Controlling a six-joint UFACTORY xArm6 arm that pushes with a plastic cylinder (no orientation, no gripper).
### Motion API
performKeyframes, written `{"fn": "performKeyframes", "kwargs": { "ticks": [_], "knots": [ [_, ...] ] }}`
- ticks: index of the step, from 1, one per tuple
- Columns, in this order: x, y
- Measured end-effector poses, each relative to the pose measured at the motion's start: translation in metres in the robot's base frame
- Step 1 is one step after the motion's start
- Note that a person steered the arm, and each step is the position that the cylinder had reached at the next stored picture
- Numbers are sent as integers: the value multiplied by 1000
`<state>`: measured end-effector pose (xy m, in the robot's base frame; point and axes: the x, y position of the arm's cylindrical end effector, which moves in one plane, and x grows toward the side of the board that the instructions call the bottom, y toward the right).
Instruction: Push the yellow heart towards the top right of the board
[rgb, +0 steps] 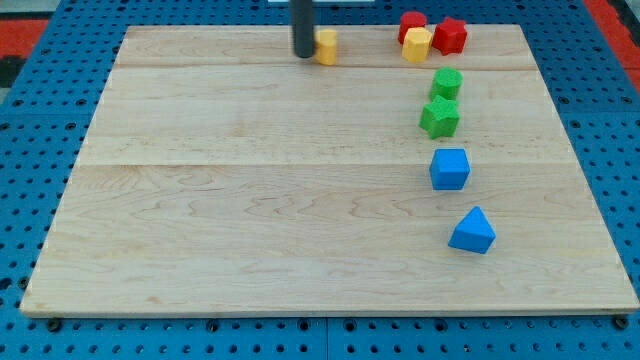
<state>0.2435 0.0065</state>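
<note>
Two yellow blocks were seen along the view's top edge of the board (200, 200). The yellow heart (327, 46) was judged to be the one left of the other, though its shape was partly hidden. My tip (302, 55) was placed at its left side, touching or nearly so. No claw was fitted: the rod was bare and nothing was held. The other yellow block (417, 45) was pressed between a red block (411, 22) and a second red block (451, 36), further right. A push to the view's right should be kept centred on the heart, so that it is not turned off the top edge. The red cluster would probably be met on the way.
</note>
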Motion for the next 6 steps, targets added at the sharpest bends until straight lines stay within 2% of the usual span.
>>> {"fn": "performKeyframes", "kwargs": {
  "ticks": [1, 2, 3, 5, 6],
  "knots": [
    [-6, 23],
    [-15, -29],
    [-49, -13],
    [-21, 47],
    [-17, 17]
  ]
}}
